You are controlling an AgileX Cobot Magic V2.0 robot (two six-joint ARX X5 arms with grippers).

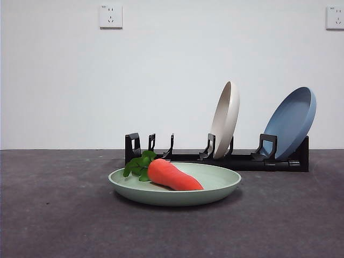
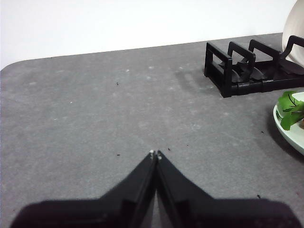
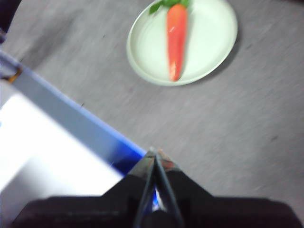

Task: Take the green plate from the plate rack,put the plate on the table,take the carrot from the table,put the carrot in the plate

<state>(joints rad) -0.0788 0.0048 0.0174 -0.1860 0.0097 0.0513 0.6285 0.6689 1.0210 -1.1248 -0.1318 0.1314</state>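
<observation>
The green plate (image 1: 215, 187) lies flat on the dark grey table (image 1: 54, 215), in front of the black plate rack (image 1: 236, 158). The orange carrot (image 1: 173, 176) rests in the plate, its green leaves toward the rack's empty end. From high up, the right wrist view shows the plate (image 3: 209, 33) with the carrot (image 3: 176, 38) lying along it. My right gripper (image 3: 155, 154) is shut and holds nothing, well away from the plate. My left gripper (image 2: 156, 154) is shut over bare table, with the rack (image 2: 247, 71) and the plate's rim (image 2: 289, 130) off to one side. Neither arm shows in the front view.
A cream-white plate (image 1: 226, 119) and a blue plate (image 1: 293, 121) stand tilted in the rack's slots. The table's blue-trimmed edge (image 3: 71, 114) and a white surface beyond it run close to my right gripper. Wall sockets (image 1: 110, 16) sit on the white wall behind.
</observation>
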